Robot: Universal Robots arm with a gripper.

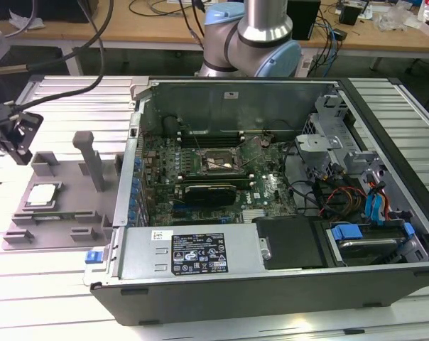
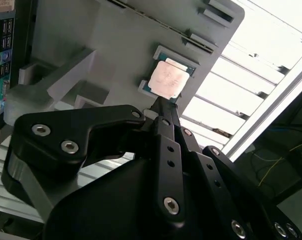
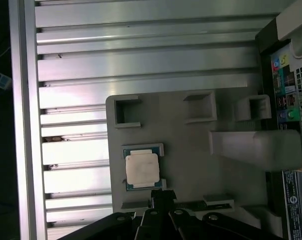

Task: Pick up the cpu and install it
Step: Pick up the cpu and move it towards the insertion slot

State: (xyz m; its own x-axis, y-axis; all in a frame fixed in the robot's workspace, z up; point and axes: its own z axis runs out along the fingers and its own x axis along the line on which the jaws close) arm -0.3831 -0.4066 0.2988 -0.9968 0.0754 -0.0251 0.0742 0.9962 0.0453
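Exterior view: the gripper (image 1: 15, 141) hangs at the exterior view's left, off the far corner of the grey plastic tray (image 1: 69, 209) and touching nothing. The cpu (image 1: 42, 197) lies flat, silver top up, in its pocket on that tray, so we read the pickup as not yet done. The socket frame (image 1: 218, 162) sits well apart, inside the open pc case (image 1: 271, 277). Second wrist view: the gripper (image 2: 162, 106) has its fingers drawn together to a narrow tip with nothing between them, aimed at the near edge of the cpu (image 2: 170, 79). We can't tell the height above it. First wrist view: the cpu (image 3: 142, 167) sits square in a pocket with raised lips on two opposite sides, one of them nearest the gripper (image 3: 162, 194). The tray's tall post (image 3: 251, 150) stands off to the side, near the case. Our take for this step: spread the fingers wider than the chip before any descent, centre over it, and close on the two lip-free edges. Squeeze lightly, keep it level and lift straight so a corner doesn't catch a lip
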